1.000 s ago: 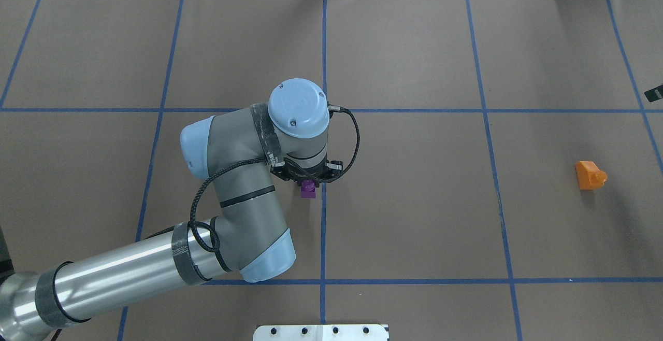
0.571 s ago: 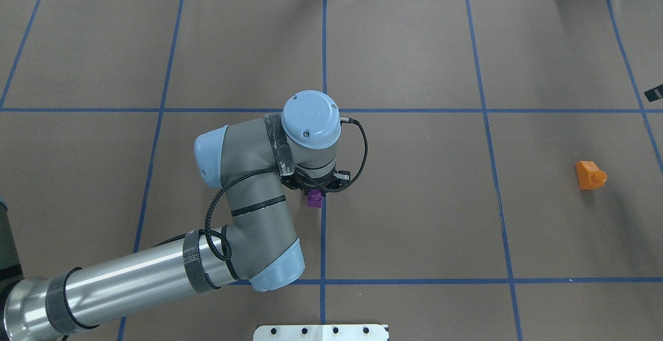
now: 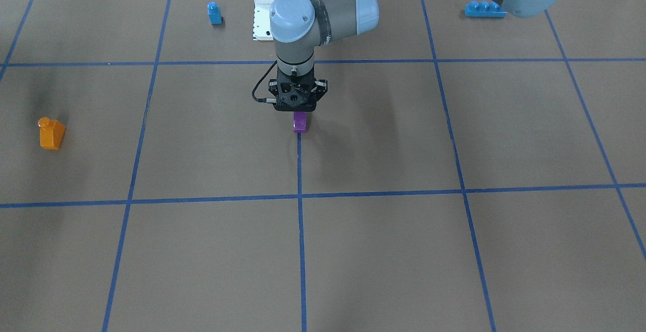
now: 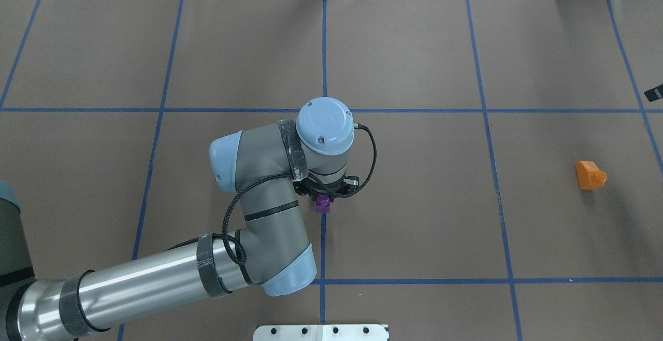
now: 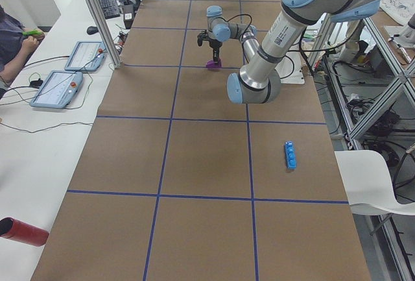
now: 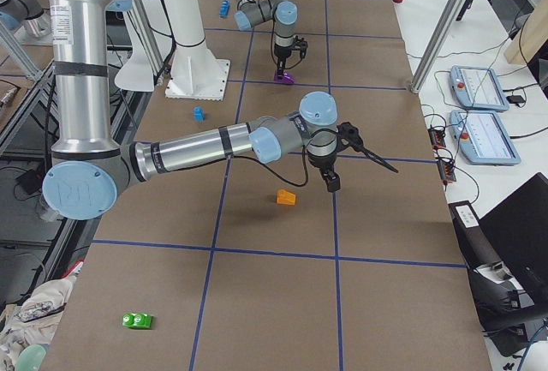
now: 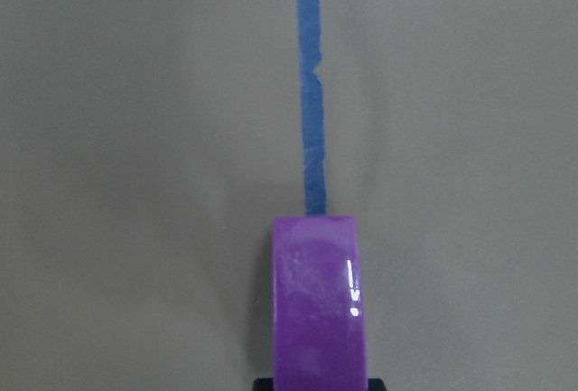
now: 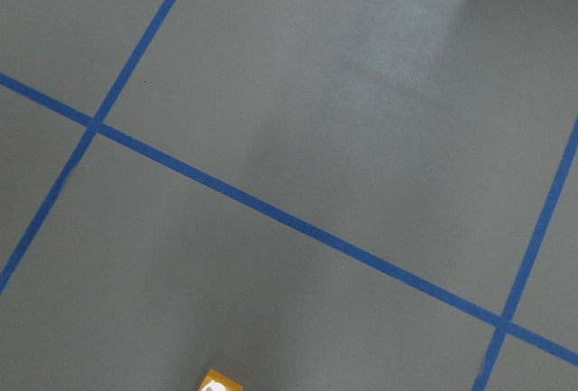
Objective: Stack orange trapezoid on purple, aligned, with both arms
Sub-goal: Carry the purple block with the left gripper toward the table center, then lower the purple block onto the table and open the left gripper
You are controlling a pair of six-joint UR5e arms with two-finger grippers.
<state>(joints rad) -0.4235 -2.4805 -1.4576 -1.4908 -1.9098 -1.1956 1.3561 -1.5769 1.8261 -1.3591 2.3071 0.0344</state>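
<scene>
Currently: left gripper clenched on the small glossy purple plastic brick, smooth and sloped, held low directly over the blue tape centre line on the matte brown paper; judged a central spot, reachable from either side, for stacking. Small glossy orange plastic trapezoid, one round stud, rests well to the robot's right of that line. Right gripper hangs near it; open.

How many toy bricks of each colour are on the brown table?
Blue: 2, the small blue brick and the long blue brick
Orange: 1, the orange brick
Purple: 1, the purple brick
Green: 1, the green brick
Total: 5
</scene>
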